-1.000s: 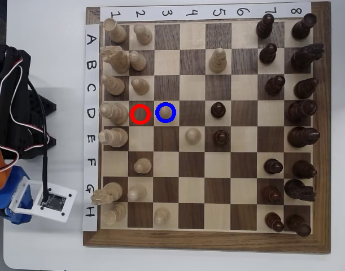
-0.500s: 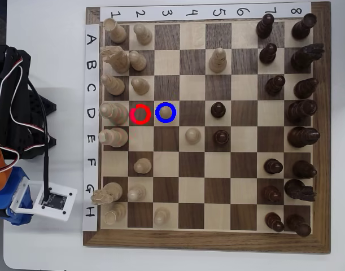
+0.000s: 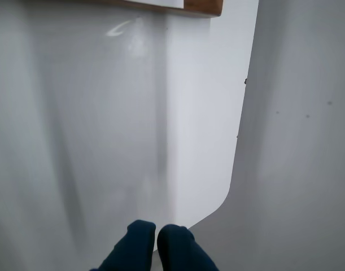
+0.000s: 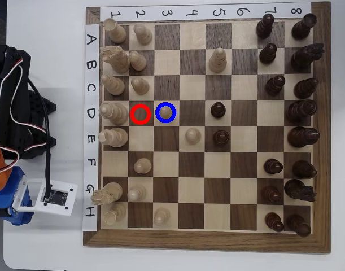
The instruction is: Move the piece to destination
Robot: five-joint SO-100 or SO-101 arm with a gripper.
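Pawn (image 4: 166, 112) — inside blue-ringed square (image 4: 166, 103), row D. My gripper (image 3: 156, 236) — fingertips together, holding nothing, off-board over white table (image 3: 104, 141), well apart.

We look straight down on the whole chessboard (image 4: 206, 127) from high up. Our wrist camera sits close above the white worktop (image 3: 104, 124), seeing only the board's corner (image 3: 203, 7).

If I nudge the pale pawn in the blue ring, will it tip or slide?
The pawn looks small and wooden, so probably light and rigid. Standing upright on a smooth board, a high push could tip it; once down, its round shape may roll.
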